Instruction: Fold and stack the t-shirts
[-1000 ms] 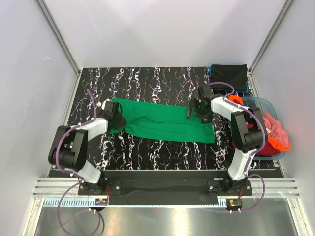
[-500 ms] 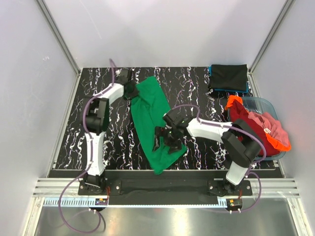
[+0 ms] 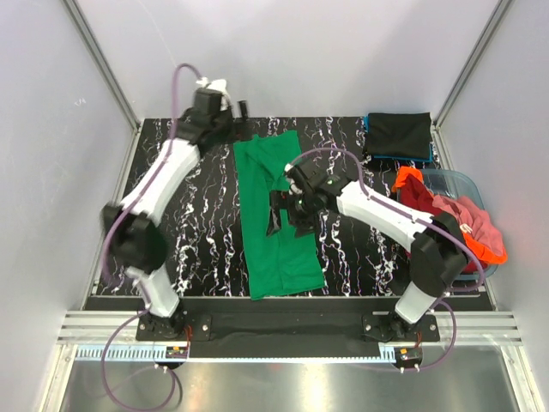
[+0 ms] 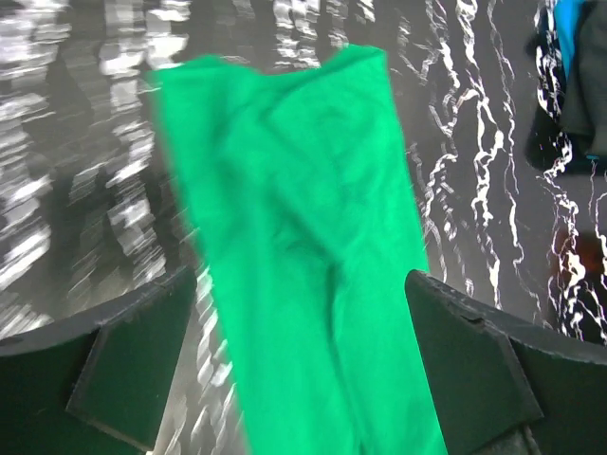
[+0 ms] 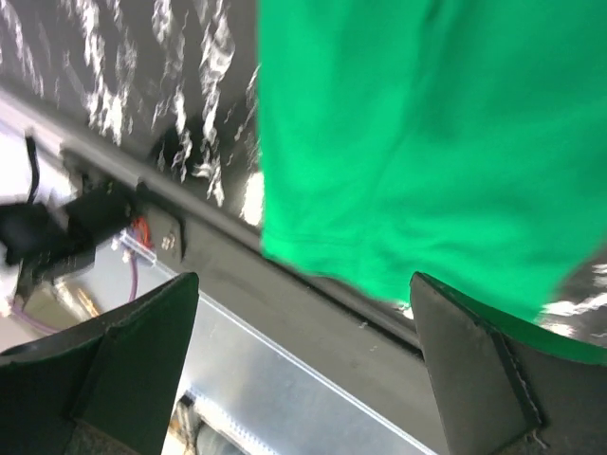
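From above: shows a green shirt (image 3: 273, 219) spread flat on the black marbled desk (image 3: 184, 249), long and narrow, reaching from the far side almost to the near edge. Places the left tool (image 3: 244, 120) at the far end of this shirt, opened wide and gripping nothing. Places the right tool (image 3: 276, 215) over the middle of the shirt, also opened wide and empty. Shows a folded black shirt (image 3: 397, 130) in the far right corner, and near it a clear tub (image 3: 467, 178) holding a red shirt (image 3: 422, 199) and an orange shirt (image 3: 489, 253).

From the left wrist: looks down between two fingers (image 4: 133, 370) set far apart, with the green cloth below them, blurred, and no contact visible.

From the right wrist: looks down between widely parted fingers at the shirt's hem, just beside the desk's near edge and the metal rail (image 5: 313, 379).
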`<state>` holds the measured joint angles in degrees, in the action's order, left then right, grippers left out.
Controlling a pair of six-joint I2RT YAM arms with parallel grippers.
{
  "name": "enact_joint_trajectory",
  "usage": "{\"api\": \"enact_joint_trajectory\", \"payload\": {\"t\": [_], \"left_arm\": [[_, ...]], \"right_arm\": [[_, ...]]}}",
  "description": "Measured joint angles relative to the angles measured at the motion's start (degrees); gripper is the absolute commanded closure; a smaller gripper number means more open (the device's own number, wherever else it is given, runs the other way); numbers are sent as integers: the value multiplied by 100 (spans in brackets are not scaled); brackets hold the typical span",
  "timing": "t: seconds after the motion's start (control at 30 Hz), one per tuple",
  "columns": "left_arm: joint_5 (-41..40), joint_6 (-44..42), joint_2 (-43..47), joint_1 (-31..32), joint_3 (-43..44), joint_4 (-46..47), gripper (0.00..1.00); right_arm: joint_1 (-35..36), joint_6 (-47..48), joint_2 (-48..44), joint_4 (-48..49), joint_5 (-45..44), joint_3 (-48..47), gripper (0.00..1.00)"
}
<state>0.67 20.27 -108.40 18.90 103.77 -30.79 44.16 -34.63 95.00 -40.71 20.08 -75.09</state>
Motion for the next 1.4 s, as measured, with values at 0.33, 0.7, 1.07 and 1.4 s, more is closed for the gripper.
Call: {"api": "enact_joint_trajectory", "payload": {"t": [0.33, 0.7, 1.07, 1.4], "left_arm": [[-509, 452, 3884, -136, -3906, 37, 3], [59, 1600, 5742, 898, -6826, -37, 9], [205, 2000, 7960, 1119, -6985, -409, 9], [221, 1954, 7893, 1158, -6975, -597, 9]], "right_arm": [[-988, 881, 1635, -710, -962, -2468, 0], [-1794, 1340, 3729, -782, -826, -5014, 0], [-1784, 636, 5851, -271, 1298, -6651, 5], [-1934, 24, 6411, 269, 2063, -7230, 7]]}}
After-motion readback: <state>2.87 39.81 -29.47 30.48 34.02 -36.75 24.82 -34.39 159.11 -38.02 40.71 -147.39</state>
